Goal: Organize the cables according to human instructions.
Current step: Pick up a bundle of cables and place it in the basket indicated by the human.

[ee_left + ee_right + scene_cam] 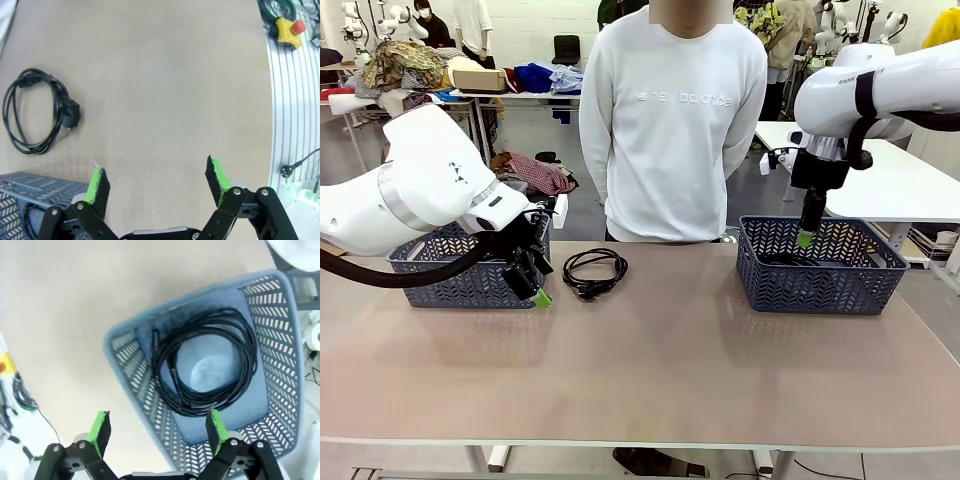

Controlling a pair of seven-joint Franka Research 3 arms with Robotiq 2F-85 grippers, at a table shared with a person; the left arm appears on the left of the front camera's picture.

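A coiled black cable with a plug end lies on the table just right of the left basket; the left wrist view has this cable at its left side. My left gripper hovers low in front of that basket, open and holding nothing, a short way left of the cable. Another coiled cable rests on the floor of the right basket. Over the right basket hangs my right gripper, pointing down, open with nothing in it. A bit of black cord shows inside the left basket.
A person in a white sweatshirt stands at the far side of the table, hands out of sight. The table's near half is bare tan surface. A yellow box with a red button sits beyond the table edge.
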